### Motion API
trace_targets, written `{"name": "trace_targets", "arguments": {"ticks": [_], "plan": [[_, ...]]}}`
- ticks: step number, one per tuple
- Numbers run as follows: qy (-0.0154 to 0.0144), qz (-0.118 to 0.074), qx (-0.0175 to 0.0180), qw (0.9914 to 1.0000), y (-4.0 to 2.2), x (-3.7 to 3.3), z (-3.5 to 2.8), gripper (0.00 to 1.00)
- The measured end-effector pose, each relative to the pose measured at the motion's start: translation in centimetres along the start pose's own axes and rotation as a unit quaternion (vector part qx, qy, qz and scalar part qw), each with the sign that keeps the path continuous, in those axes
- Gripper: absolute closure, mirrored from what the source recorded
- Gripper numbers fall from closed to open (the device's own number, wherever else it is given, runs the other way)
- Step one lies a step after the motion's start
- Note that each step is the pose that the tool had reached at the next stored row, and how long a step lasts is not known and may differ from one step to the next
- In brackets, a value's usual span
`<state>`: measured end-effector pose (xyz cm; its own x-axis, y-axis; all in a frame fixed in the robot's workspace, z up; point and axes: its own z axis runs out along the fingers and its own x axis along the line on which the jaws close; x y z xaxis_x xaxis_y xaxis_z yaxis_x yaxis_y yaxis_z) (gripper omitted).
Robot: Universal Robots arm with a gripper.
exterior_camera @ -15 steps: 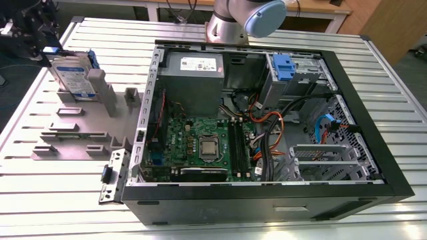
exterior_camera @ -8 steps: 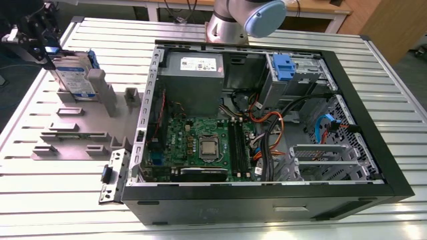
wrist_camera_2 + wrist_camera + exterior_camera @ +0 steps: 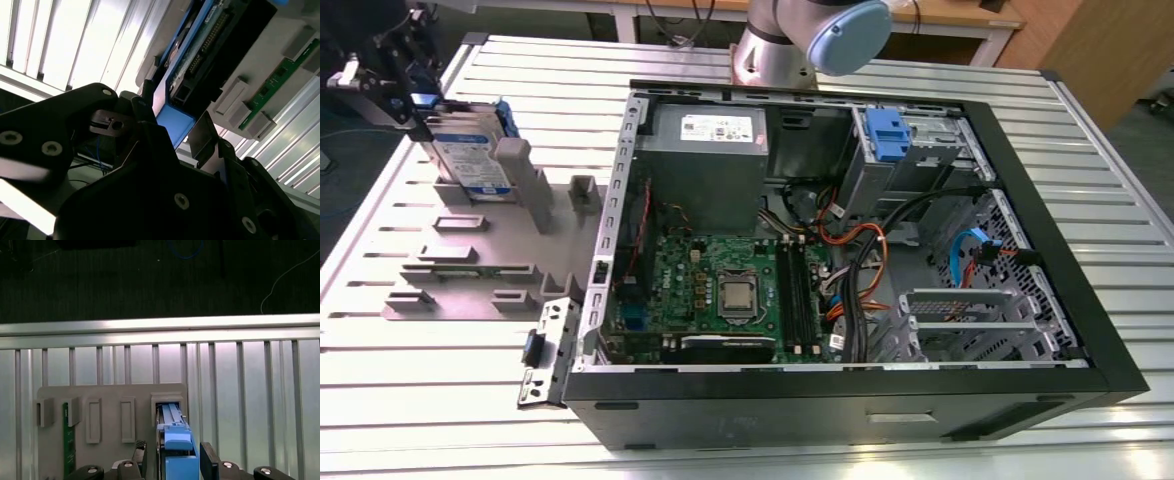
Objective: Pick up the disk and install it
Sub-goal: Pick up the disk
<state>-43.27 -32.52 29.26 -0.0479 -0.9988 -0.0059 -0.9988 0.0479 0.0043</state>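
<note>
At the exterior view's left, tool: the tool (image 3: 408, 92) hangs at the upper end of the disk (image 3: 464, 155), near the edge of the tabletop (image 3: 427, 400).
Tool state: I read it as open. One finger (image 3: 207, 460) stands on each side of the disk's blue bracket with slim gaps, and nothing is gripped as far as I can see.
Disk: it stands on edge in a slot of the grey holder (image 3: 474, 255), well apart from the computer case (image 3: 787, 400). I judge the upright pose leaves its narrow sides free to pinch.
Holder: its other slots keep parts apart, and a green board (image 3: 67, 440) sits in one.
Case: it lies on its side with the panel off, so I can reach the inside from above. A blue clip (image 3: 887, 135) sits in the far drive bay.
Views: the exterior view gives me the layout from holder to case. The first wrist view shows how centred the bracket is between the fingers. The second wrist view shows the disk's dark underside (image 3: 210, 45).
</note>
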Motion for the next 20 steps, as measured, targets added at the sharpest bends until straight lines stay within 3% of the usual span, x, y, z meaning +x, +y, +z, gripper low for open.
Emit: {"name": "trace_targets", "arguments": {"ticks": [20], "plan": [[-0.0014,0.0,0.0,1.0,0.26,-0.23,0.27,0.46]]}}
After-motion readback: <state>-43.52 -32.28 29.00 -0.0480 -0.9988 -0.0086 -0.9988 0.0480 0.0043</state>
